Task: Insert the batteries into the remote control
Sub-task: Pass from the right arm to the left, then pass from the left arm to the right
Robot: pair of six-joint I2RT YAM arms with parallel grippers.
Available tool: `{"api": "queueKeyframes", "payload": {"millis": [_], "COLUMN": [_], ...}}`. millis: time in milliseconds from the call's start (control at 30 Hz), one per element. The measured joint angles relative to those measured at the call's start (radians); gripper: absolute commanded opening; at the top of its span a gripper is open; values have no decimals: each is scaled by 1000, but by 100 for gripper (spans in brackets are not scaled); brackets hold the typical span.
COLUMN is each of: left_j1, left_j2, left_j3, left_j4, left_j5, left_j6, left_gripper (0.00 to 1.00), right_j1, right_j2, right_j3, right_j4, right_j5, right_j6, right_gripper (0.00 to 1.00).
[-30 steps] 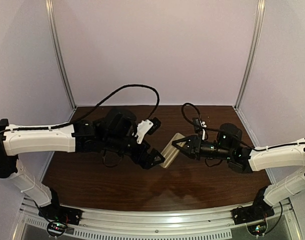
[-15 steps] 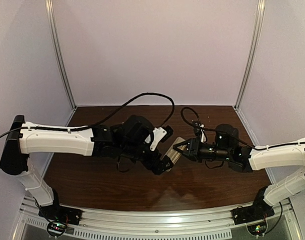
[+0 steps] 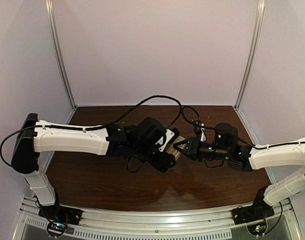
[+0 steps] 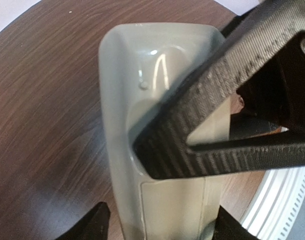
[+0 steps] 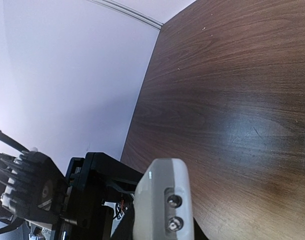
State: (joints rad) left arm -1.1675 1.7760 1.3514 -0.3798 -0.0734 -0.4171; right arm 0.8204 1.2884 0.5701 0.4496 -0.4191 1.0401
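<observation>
The remote control [image 4: 120,85] is held off the table with its beige-grey back facing the left wrist camera, and the bay looks closed by a flat panel with a thin seam. My right gripper [image 3: 179,148] is shut on the remote. One of its ribbed black fingers [image 4: 217,100] crosses the remote's back. The right wrist view shows the remote's end [image 5: 162,200] with two small emitters, and my right gripper [image 5: 162,232] is at the bottom edge. My left gripper [image 4: 160,227] is open, with a fingertip on each side of the remote's near end. No batteries are in view.
The dark wooden table [image 3: 117,185] lies under both arms. Pale walls and metal corner posts [image 3: 60,55] close in the back and sides. A black cable [image 3: 142,102] loops above the left arm. The left gripper's black body [image 5: 92,185] is next to the remote.
My left arm has reached to the right, and its open gripper now straddles the remote that it was beside before. My right gripper has kept hold of the remote and shifted it slightly.
</observation>
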Motion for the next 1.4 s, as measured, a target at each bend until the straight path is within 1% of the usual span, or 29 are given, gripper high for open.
{"api": "queueKeyframes", "payload": {"millis": [67,100,133,167,300,433,467,667,800,867,1000,1100,1167,1300,1367,1400], "left_j1": [-4,-5,-5,-5,11,39,46,79,82,82,82,82,85,97,103,106], "left_j2": [0,0,0,0,-8,-84,-108,-257,-298,-300,-300,-299,-298,-294,-294,-294], "left_j3": [3,3,3,3,-14,-106,-124,-214,-232,-234,-235,-243,-253,-275,-284,-285], "left_j4": [1,4,6,9,29,114,132,306,431,469,534,579,605,639,649,650], "left_j5": [5,10,16,24,90,198,223,414,536,584,656,693,710,729,738,740], "left_j6": [-3,-2,-4,-8,-5,-6,-5,-2,-9,-17,-38,-57,-72,-101,-128,-143], "left_gripper": [53,49,47,45,43,42,42,42,42,42,42,42,42,42,43,47], "right_j1": [0,0,0,0,-8,-27,-33,-46,-46,-41,-19,-6,1,6,6,6], "right_j2": [0,0,0,-1,-18,-73,-92,-216,-232,-231,-219,-204,-192,-179,-172,-170], "right_j3": [6,10,13,14,19,45,51,96,119,131,164,185,193,197,198,198], "right_j4": [-6,-9,-13,-13,-13,-39,-43,-26,16,43,70,85,98,111,111,109], "right_j5": [4,5,4,5,-25,-63,-71,-115,-182,-221,-284,-315,-337,-360,-363,-363], "right_j6": [-3,-6,-9,-12,-29,-77,-94,-216,-266,-283,-317,-334,-331,-331,-352,-358], "right_gripper": [15,22,30,42,74,97,99,100,100,99,88,75,65,46,40,38]}}
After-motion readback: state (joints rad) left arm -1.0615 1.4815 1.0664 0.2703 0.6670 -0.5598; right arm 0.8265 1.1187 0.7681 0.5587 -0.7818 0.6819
